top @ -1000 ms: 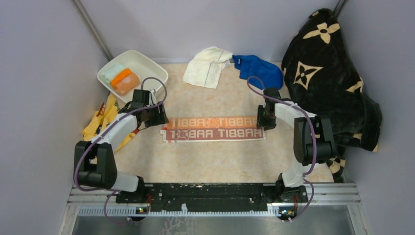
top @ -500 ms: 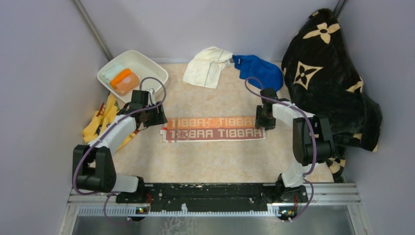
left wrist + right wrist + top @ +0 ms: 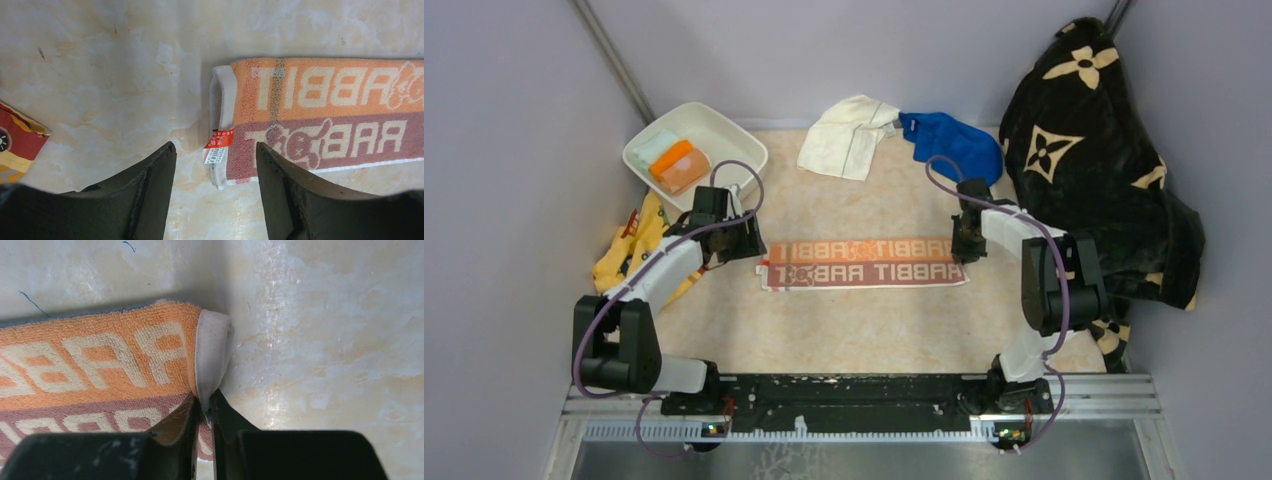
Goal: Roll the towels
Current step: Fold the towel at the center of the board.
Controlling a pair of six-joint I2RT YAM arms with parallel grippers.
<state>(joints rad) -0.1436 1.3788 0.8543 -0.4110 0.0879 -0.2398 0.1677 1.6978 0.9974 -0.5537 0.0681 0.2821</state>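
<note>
Top view: your printed towel [image 3: 864, 263] lies flat mid-table, its long axis running 9 to 3 o'clock. The left gripper [image 3: 742, 243] sits at its 9 end, the right gripper [image 3: 965, 243] at its 3 end. (The cream towel [image 3: 849, 135] and blue towel [image 3: 954, 140] lie at 12.) Bare table [image 3: 864, 330] opens toward 6.

Left wrist: the jaws are spread and hold nothing; the tag [image 3: 218, 145] lies between them.

Right wrist: the jaws are pinched on the white hem [image 3: 212, 350], so I'd roll from here toward 9.

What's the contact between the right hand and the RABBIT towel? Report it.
Touching. The right wrist view shows the right hand pinching the RABBIT towel's white end hem.
</note>
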